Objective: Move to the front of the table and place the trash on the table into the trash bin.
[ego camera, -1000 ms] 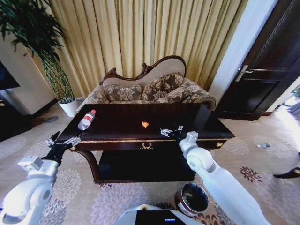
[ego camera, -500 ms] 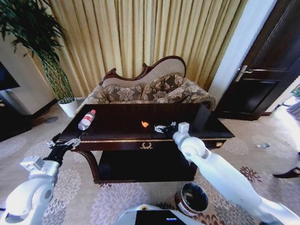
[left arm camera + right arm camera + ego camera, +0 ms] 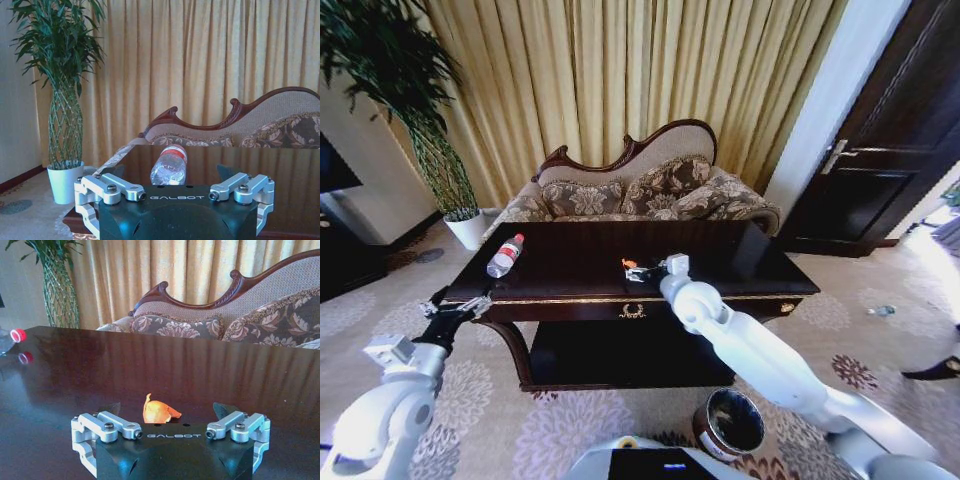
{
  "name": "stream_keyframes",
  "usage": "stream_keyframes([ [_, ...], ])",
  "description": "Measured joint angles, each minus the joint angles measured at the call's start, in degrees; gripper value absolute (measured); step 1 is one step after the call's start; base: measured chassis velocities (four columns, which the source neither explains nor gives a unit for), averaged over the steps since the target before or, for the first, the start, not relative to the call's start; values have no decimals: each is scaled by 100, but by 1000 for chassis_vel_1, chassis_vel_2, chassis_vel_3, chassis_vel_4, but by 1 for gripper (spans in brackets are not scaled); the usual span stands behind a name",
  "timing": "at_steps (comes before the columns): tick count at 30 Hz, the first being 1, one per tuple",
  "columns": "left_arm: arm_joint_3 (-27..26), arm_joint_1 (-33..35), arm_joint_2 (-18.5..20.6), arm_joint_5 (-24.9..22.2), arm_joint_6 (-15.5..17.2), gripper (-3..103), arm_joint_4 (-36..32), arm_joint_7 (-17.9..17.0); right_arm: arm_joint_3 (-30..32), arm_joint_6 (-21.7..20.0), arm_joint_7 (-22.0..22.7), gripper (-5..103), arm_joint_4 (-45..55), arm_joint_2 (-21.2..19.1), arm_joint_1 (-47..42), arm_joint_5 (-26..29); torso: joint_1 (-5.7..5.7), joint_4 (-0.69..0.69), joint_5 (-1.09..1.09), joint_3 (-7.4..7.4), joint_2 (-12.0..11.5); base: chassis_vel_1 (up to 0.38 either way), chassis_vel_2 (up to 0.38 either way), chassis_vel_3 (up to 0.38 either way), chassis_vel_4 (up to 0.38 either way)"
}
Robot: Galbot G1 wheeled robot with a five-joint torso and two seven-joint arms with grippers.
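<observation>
Your right gripper (image 3: 632, 272) centre frame, spread open around orange scrap (image 3: 159, 412) on table (image 3: 570, 270), left gripper (image 3: 455, 308) open lower left, bottle (image 3: 505, 255) beyond.

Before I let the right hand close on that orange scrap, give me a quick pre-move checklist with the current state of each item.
1. Right hand lined up on the small crumpled orange scrap: ok, scrap sits between its open fingers in the right wrist view.
2. Scrap lying free on the dark glossy wooden table: ok.
3. Fingers low enough to grip: cannot tell.
4. Round dark trash bin open on the carpet: ok.
5. Left hand out of the way: ok, open off the table's left corner.
6. Clear red-capped plastic bottle remains on the table: ok.
</observation>
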Motion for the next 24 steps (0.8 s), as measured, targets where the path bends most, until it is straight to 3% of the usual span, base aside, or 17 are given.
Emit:
stream_keyframes([
  [14, -9, 3, -12, -25, -36, 100, -24, -16, -22, -78, -192, 103, -274, 64, 12, -204, 0, -1, 1, 0, 0, 0, 0, 0, 0],
  [17, -29, 4, 5, -25, -45, 100, -25, -18, -22, -93, -225, 94, -268, 71, -10, -261, 0, -1, 1, 0, 0, 0, 0, 0, 0],
  [20, -37, 11, 8, -25, -52, 100, -33, -20, -20, -91, -256, 79, -258, 88, -63, -377, 0, -1, 1, 0, 0, 0, 0, 0, 0],
  [21, -37, 11, 8, -25, -52, 100, -33, -20, -20, -91, -256, 79, -258, 88, -63, -377, 0, -1, 1, 0, 0, 0, 0, 0, 0],
  [24, -38, 37, -5, -18, -76, 100, -41, -21, 2, -71, -286, 62, -247, 82, -118, -466, 0, 0, 1, -1, 0, 0, 0, 0, 0],
])
